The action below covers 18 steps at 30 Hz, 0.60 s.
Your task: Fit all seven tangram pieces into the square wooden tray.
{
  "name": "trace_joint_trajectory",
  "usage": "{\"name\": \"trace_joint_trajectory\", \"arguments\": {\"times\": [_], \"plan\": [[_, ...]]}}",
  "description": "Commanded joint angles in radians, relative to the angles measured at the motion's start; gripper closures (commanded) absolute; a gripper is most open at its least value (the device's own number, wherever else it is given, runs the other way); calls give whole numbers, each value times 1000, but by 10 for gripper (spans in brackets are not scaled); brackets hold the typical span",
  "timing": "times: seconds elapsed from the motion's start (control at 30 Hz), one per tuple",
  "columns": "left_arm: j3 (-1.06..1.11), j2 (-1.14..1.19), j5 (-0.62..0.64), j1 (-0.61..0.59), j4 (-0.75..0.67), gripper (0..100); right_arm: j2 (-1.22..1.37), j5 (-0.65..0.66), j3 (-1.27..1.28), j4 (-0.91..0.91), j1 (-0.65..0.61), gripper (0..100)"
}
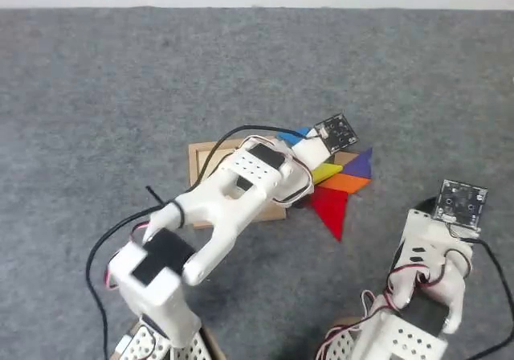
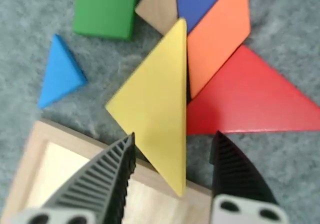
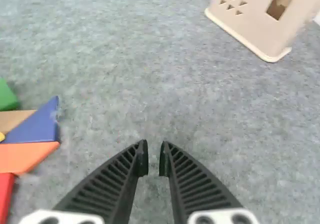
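likely light, stiff, slick: pinch yellow triangle [image 2: 155,99], at 3 o'clock of tray [image 1: 201,147], by edges; left fingers [image 2: 107,179] spread astride, right fingers [image 3: 125,179] slightly apart.

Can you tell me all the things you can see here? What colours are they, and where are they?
wooden tray: 1, pale wood, on the mat under the left arm
yellow triangle: 1, yellow, tip over the tray's rim
red triangle: 1, red, touching the yellow one
orange piece: 1, orange, between yellow and red
dark blue piece: 1, dark blue, beside the orange
plain wood triangle: 1, wood colour, between green and dark blue
green piece: 1, green, on the mat
light blue triangle: 1, light blue, alone near the tray
mat: 1, grey, under everything
holey block: 1, beige, on the mat
left gripper: 1, black, open around the yellow tip
right gripper: 1, black, slightly open, over bare mat
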Motion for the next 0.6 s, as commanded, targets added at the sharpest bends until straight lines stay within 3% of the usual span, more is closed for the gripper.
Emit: {"name": "trace_joint_trajectory", "arguments": {"times": [0.0,0.17,0.57], "plan": [[-110,66,-11,-9,5,758,-12,20,6,-19,-13,939],[-229,138,-11,-8,75,758,-12,21,9,-15,-16,939],[-242,149,20,-54,78,780,-12,18,12,-12,-16,939]]}}
